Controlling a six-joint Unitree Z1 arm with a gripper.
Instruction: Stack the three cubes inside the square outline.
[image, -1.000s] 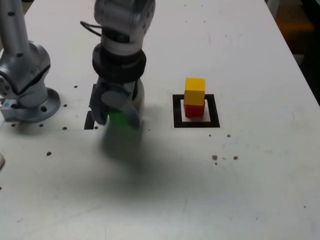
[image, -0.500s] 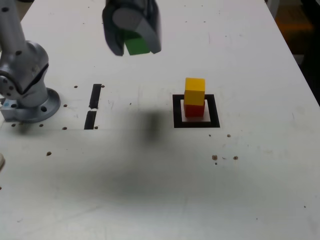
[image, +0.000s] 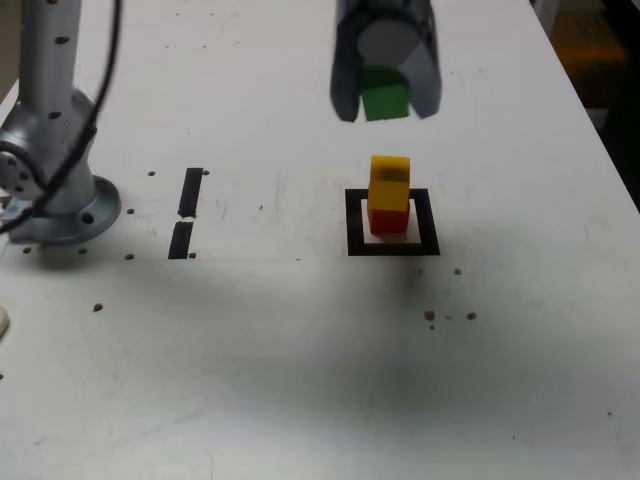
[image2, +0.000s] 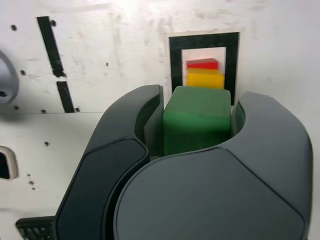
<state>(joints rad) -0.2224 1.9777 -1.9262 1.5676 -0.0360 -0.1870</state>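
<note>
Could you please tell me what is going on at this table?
The robot arm is holding a green cube in its gripper, up in the air near a small stack. That stack is a yellow cube sitting on a red cube, within a black square outline on the table. The green cube is not on the stack yet; it looks likely to go on top as the third block.

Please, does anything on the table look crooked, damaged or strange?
Nothing looks damaged or spilled. The yellow cube sits on the red cube inside the black square outline, with no clear lean. The gripper holds the green cube above the table, which looks normal for stacking.
</note>
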